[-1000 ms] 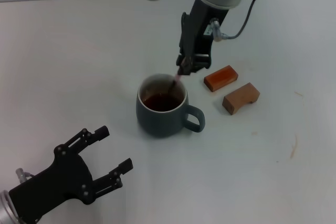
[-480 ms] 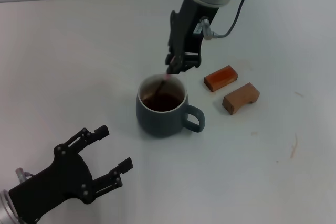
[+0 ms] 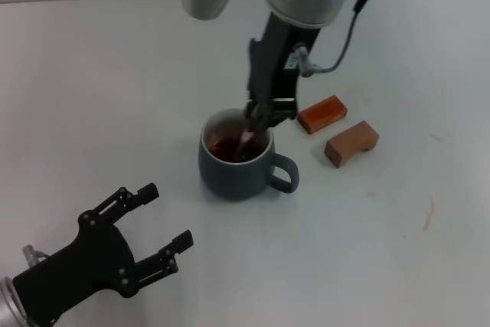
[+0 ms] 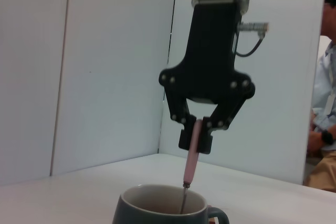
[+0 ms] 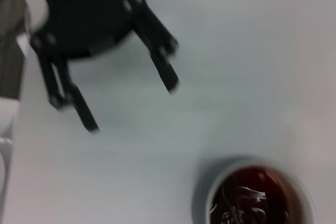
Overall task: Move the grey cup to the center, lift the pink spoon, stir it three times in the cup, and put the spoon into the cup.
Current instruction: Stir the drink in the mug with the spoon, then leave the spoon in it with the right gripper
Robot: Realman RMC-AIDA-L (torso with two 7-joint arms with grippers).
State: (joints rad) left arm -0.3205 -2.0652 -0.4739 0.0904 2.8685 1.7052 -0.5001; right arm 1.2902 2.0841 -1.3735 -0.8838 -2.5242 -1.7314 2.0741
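— Since a second ago, the pink spoon (image 3: 246, 134) has swung across the grey cup (image 3: 236, 165) toward the far-left rim and back, and now is nearer the front?

— Yes. Its bowl sits in the dark liquid, and the right gripper (image 3: 267, 116) pinches the pink handle from above.

— So how far is the task?

— The cup stands mid-surface (image 3: 115, 97), so that step looks done. Stirring is going on; which round, I cannot tell. Releasing the spoon remains.

— The left gripper (image 3: 161, 227)?

— Parked near the front edge, fingers spread wide.
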